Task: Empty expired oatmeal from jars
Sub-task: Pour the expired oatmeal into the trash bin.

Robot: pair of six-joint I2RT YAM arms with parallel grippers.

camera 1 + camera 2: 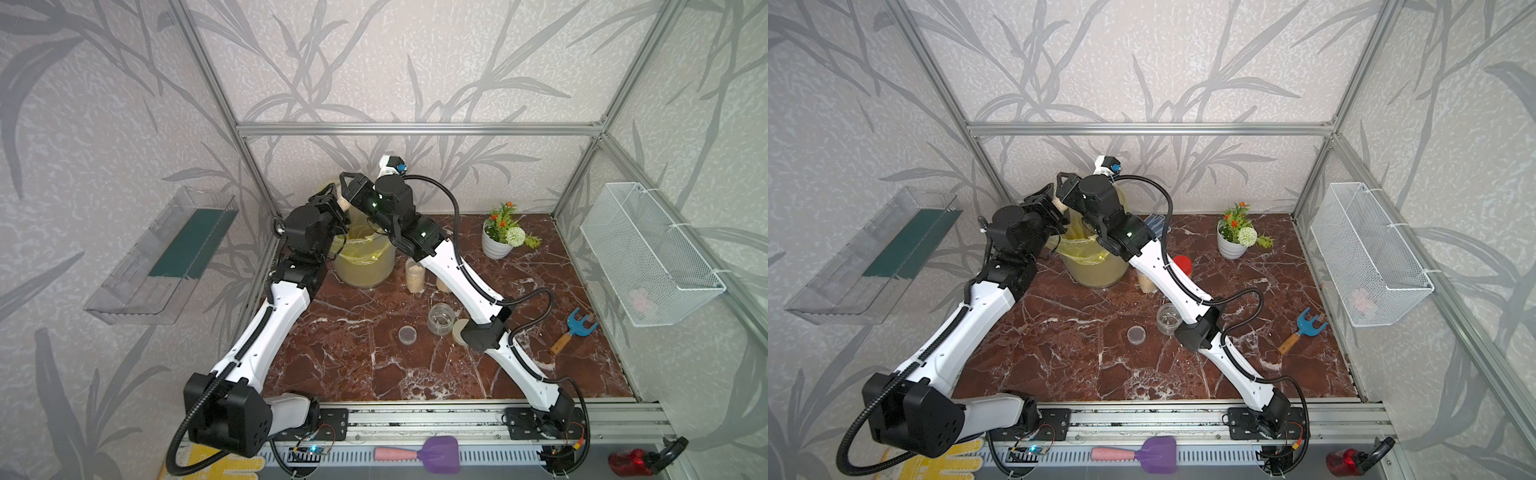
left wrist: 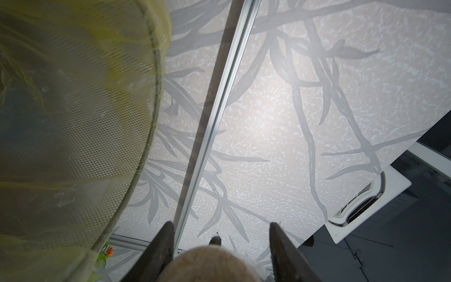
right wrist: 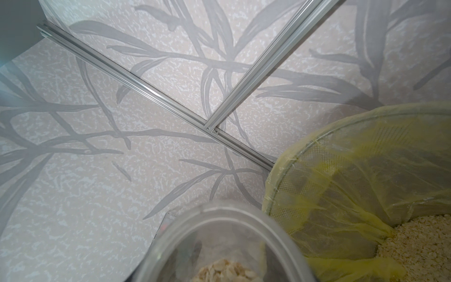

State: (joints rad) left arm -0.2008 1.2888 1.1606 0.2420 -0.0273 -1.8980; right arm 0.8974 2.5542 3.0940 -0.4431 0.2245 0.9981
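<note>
Top views both show, nearest the base rail, a loose lid (image 1: 407,334) and an empty jar (image 1: 440,318) standing open on the table (image 1: 353,365). Farther back, a full jar (image 1: 414,272) stands just beside the bucket (image 1: 365,270), and a red-capped jar (image 1: 1182,264) stands behind the right arm. Farthest back, by the bucket's rear rim, both grippers meet on a jar (image 1: 343,200) of oatmeal (image 3: 224,269). The left gripper (image 2: 220,225) has its fingers (image 2: 162,246) clamped either side of this jar. The right gripper (image 1: 347,183) is at the jar too, but I cannot tell its grip. More oatmeal lies in the bucket's liner.

In both wrist views the jar sits beside the bucket's mouth rather than over it, so tipping here would likely scatter flakes outside. The smooth wall could also slip if one gripper lets go early.

The right gripper's fingers are out of its wrist view. Whether this jar's lid is on is unclear, and the arm covers most of the red-capped jar.
</note>
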